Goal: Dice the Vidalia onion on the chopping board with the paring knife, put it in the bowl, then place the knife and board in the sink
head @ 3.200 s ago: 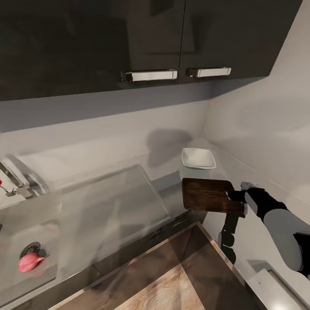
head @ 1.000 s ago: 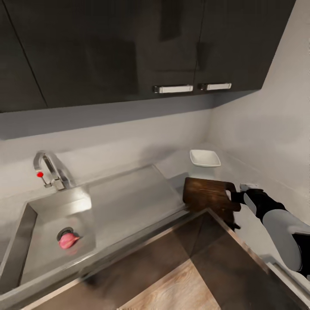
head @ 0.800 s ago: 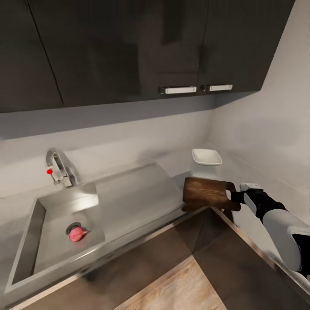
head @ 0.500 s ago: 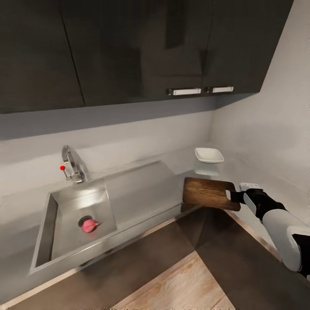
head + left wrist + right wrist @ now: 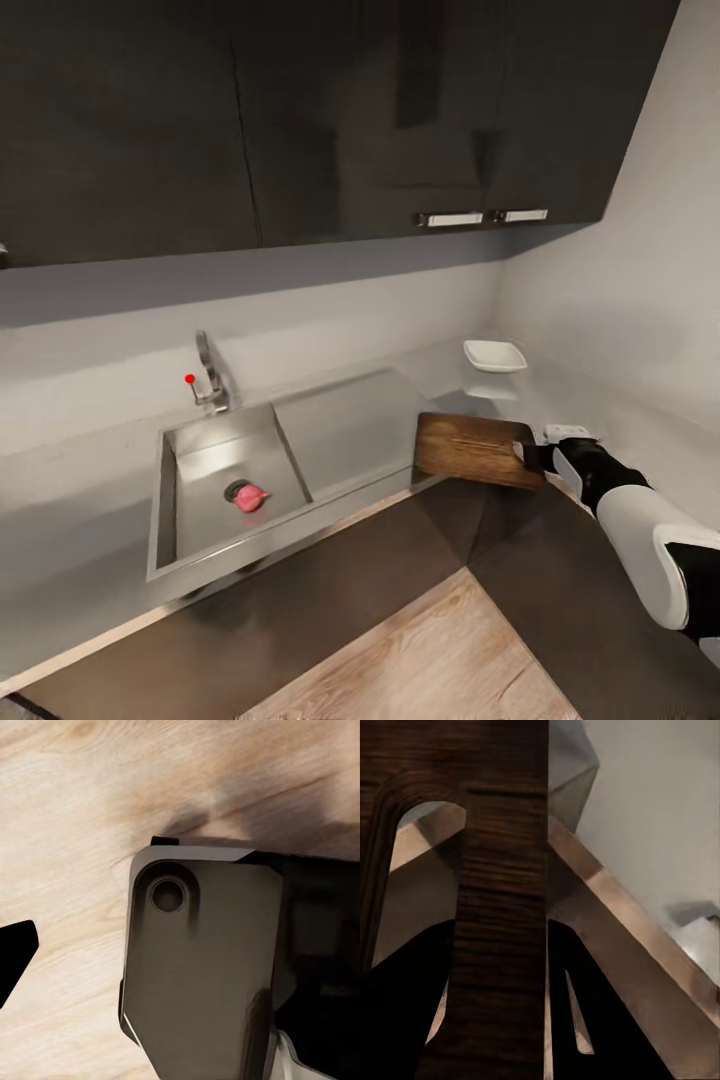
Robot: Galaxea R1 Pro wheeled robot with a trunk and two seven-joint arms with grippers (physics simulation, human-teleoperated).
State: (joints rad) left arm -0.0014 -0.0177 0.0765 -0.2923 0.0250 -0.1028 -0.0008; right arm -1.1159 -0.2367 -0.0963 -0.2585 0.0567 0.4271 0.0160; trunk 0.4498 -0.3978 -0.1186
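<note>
Dark glossy wall cabinets [image 5: 330, 120] are hung above a pale grey wall [image 5: 620, 300]; a wood-plank floor [image 5: 420, 660] is seen below.

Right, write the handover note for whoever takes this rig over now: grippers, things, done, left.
Right gripper: shut on the chopping board, held by its handle end, level, over the countertop edge.
Left gripper: open and empty.
Vidalia onion: in the sink, beside the drain.
Bowl: on the countertop near the corner wall.
Done: board picked up.
Left: fetch onion, dice, fill bowl, then put knife and board in the sink.
</note>
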